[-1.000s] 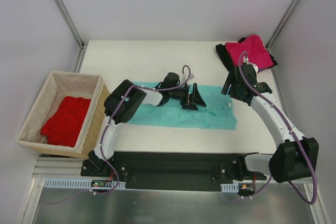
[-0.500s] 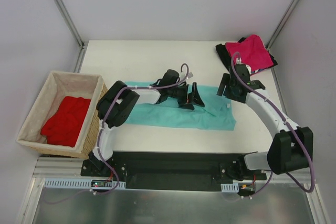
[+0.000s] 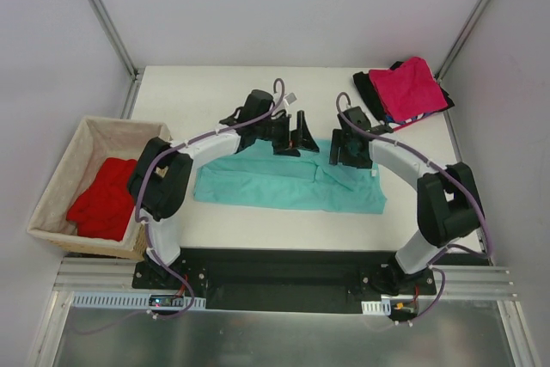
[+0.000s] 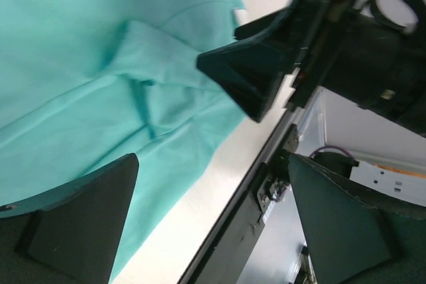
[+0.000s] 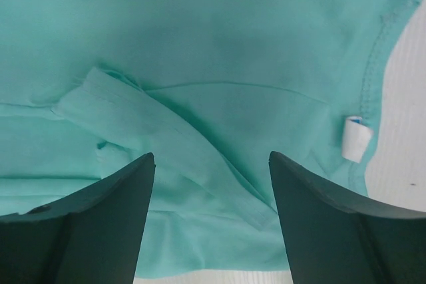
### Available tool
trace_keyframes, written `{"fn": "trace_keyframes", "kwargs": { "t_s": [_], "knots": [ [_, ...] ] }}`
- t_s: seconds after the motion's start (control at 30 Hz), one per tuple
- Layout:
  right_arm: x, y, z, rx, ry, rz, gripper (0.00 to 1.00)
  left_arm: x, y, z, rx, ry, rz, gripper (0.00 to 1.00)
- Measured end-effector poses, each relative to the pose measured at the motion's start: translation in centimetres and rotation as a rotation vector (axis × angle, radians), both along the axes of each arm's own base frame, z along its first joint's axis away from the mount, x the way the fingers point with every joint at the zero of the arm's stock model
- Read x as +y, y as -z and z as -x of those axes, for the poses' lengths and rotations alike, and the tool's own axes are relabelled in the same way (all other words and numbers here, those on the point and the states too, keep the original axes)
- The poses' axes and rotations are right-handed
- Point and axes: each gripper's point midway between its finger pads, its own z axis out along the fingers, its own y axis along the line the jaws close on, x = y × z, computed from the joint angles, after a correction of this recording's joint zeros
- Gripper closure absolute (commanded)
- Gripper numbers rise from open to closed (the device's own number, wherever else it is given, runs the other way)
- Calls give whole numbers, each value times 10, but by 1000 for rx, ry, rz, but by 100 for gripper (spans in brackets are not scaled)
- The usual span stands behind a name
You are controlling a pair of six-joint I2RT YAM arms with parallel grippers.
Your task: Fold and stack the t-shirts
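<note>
Two pincers stand open above the teal-green t-shirt (image 3: 275, 186), which lies spread flat across the middle of the desk (image 3: 215, 92), nearer its front edge. Your left gripper (image 3: 295, 137) hangs over the shirt's far edge, jaws wide apart and holding nothing. Your right gripper (image 3: 352, 156) hangs just beside it, over the shirt's right end, jaws also apart and empty. Under your right fingers (image 5: 93, 231) a folded sleeve flap (image 5: 133, 114) lies on the cloth, with a white label (image 5: 356, 139) at the neckline. At the desk's far right corner the magenta-pink t-shirt (image 3: 411, 85) rests on the black t-shirt (image 3: 368, 92). The bright red t-shirt (image 3: 107, 199) lies crumpled in the wicker basket (image 3: 60, 161) beside the desk's left edge.
</note>
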Motion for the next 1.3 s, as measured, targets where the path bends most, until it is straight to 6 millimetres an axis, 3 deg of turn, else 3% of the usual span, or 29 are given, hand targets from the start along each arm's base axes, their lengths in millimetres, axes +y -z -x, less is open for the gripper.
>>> {"fn": "trace_keyframes", "kwargs": {
  "t_s": [0.17, 0.53, 0.8, 1.07, 1.3],
  "knots": [
    [13, 1, -21, -18, -22, 3, 27, 32, 29, -9, 65, -78, -75, 4],
    [25, -5, -57, -53, -39, 14, 26, 35, 37, -6, 75, -82, -103, 4],
    [28, 12, -64, -19, -47, 33, 27, 54, 55, -25, 59, -183, -269, 5],
    [30, 7, -71, -34, -54, 31, 27, 88, 73, -52, 56, -292, -437, 5],
    [30, 6, -72, -37, -58, 32, 27, 99, 92, -61, 63, -325, -529, 5]
  ]
}}
